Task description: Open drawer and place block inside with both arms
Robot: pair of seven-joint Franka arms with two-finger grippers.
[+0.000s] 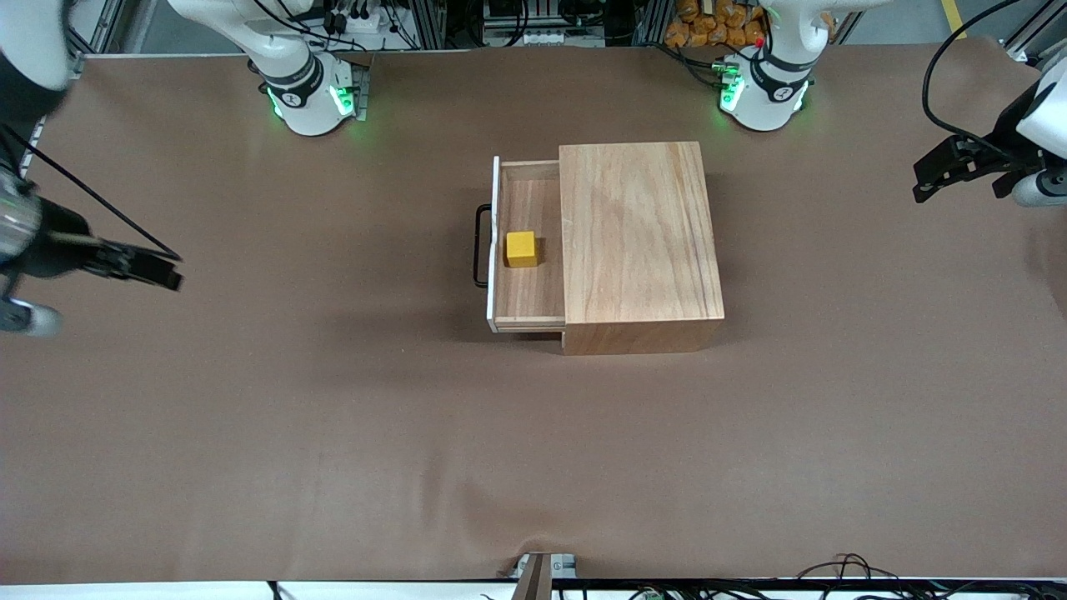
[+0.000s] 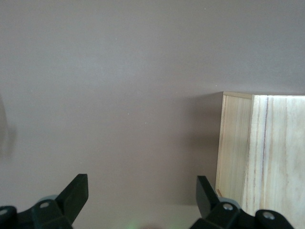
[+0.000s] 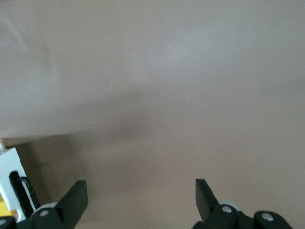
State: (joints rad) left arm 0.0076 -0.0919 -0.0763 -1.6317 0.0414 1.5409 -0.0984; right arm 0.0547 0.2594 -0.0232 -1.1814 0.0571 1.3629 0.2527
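While the yellow block (image 1: 521,248) already sits in the pulled-out drawer (image 1: 527,292) of the wooden cabinet (image 1: 638,242) at the frame's centre, the left arm waits and the right arm still moves over bare table (image 1: 333,433), left claw (image 1: 934,177) at the right edge and right claw (image 1: 162,271) at the left edge spread wide and empty, so the task looks finished.

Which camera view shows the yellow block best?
The front view: the block sits whole inside the open drawer. The right wrist view catches only a yellow sliver at its edge; the left wrist view shows none of it.
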